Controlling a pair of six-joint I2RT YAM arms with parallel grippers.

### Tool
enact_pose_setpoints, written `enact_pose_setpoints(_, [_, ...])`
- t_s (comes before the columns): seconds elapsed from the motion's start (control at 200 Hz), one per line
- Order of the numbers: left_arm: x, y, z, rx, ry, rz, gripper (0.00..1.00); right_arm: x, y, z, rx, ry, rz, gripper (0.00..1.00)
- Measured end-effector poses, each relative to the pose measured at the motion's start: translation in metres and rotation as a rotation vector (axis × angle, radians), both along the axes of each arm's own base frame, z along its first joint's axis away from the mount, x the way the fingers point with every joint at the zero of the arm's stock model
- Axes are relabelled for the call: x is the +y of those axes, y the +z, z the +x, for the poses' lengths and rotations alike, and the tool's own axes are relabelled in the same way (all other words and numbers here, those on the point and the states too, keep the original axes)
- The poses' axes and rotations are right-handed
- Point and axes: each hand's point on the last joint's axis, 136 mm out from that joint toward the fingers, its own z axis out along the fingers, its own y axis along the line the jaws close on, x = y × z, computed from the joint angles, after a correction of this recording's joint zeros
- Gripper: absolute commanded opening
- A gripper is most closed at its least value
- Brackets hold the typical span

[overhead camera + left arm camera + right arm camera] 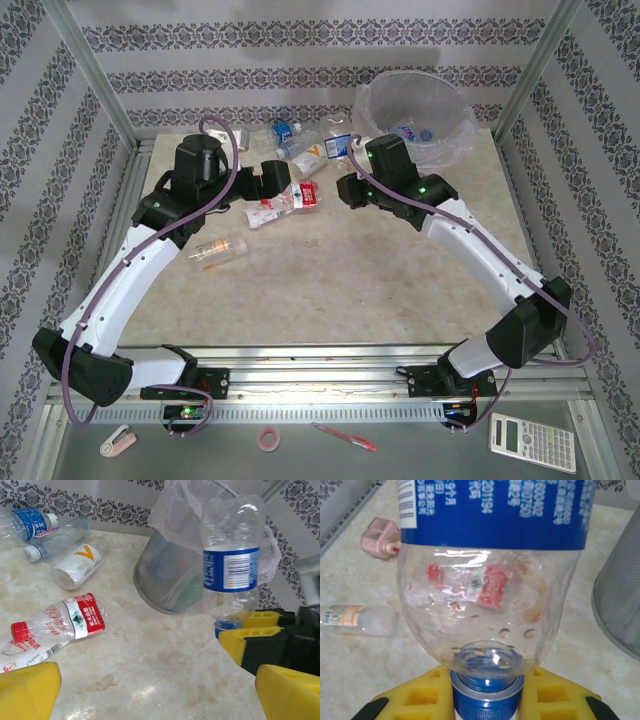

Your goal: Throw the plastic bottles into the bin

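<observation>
Seven plastic bottles are outside the bin (452,150); a few more lie in its clear liner, too jumbled to count. One of the seven, a blue-labelled bottle (490,580), is upside down, its blue cap pinched between the yellow fingers of the right gripper (487,692), and it hangs just beside the bin's left wall. The left gripper (157,694) is spread wide with nothing between its pads, high over the bare marble near the red-labelled bottle (67,621). The other six lie on the table (330,290). Three are bunched near the back wall: a second blue-labelled bottle (27,522), a clear bottle with a white cap (55,544) and a white-labelled bottle marked with an orange V (77,565). The red-labelled one and a crumpled red-and-white one (22,655) touch each other nearer the middle, and an orange-labelled bottle (218,250) lies alone under the left arm. One small pinkish box (380,539) sits beyond it. The bin stands in the far right corner, close to the wallpapered wall and the frame post. The near half of the table, between the two arms, is open. On the front ledge lie one calculator (532,442), one red pen (345,437) and one tape roll (268,438).
</observation>
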Motion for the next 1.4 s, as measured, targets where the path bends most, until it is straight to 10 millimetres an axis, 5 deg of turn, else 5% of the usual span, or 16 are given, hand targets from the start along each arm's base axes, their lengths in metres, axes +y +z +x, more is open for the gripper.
enact_pose_setpoints(0.225, [-0.001,0.001,0.003,-0.002,0.004,-0.011,1.0,-0.006,0.034,-0.007,-0.086,-0.007,0.045,0.0])
enact_pose_setpoints(0.629, [-0.009,0.003,0.007,-0.007,-0.016,-0.046,1.0,-0.029,0.125,-0.019,-0.353,-0.057,0.105,0.0])
enact_pose_setpoints(1.109, [-0.016,-0.002,0.014,0.022,-0.024,-0.078,1.0,-0.097,0.25,-0.048,-0.693,-0.186,0.152,0.0])
enact_pose_setpoints(1.399, [-0.017,0.004,0.017,0.01,-0.022,-0.085,1.0,-0.126,0.289,-0.068,-0.807,-0.247,0.173,0.0])
